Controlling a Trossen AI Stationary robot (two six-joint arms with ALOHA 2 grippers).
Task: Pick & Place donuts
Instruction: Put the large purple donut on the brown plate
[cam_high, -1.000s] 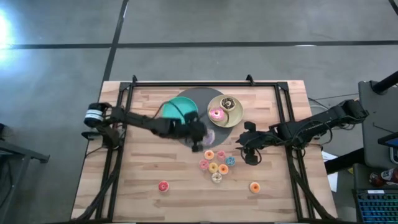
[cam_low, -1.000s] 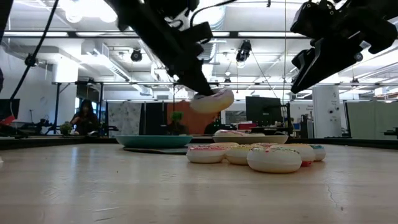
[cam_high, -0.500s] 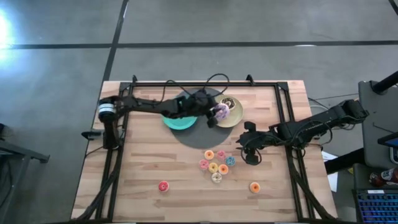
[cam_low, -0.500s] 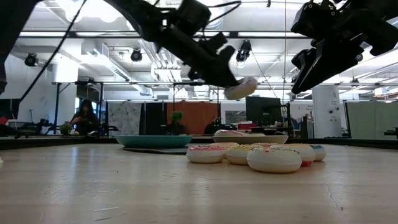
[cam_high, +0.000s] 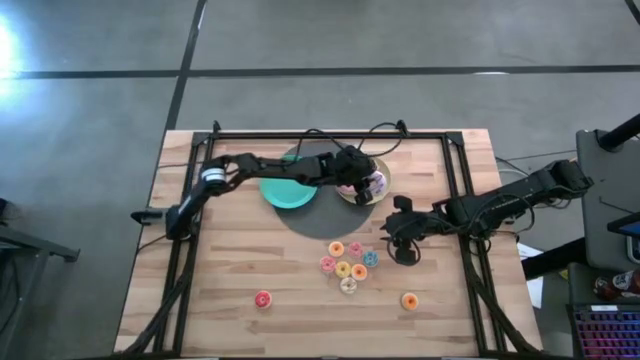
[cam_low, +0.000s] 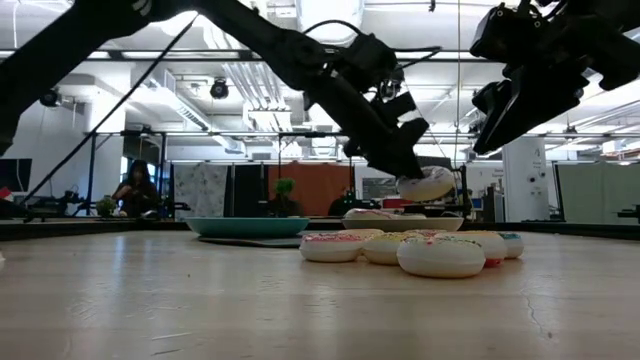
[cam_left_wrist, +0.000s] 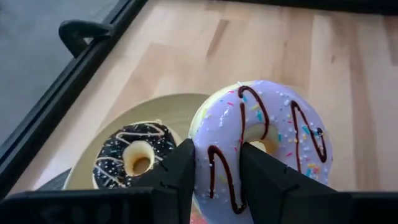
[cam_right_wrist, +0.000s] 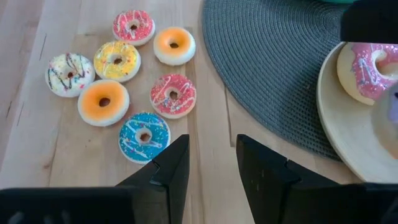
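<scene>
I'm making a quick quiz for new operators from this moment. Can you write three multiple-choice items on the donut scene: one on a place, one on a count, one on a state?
1. Where is the lilac donut?
A. on the teal plate
B. above the beige plate
C. on bare wood

2. How many small donuts form the cluster near the right gripper?
A. three
B. seven
C. nine

3. The left gripper is:
A. shut on the lilac donut
B. open, empty
C. resting on the table

Answers: 1 B, it hangs over that plate. 2 B, seven show in the right wrist view. 3 A, both fingers pinch its ring.
</scene>
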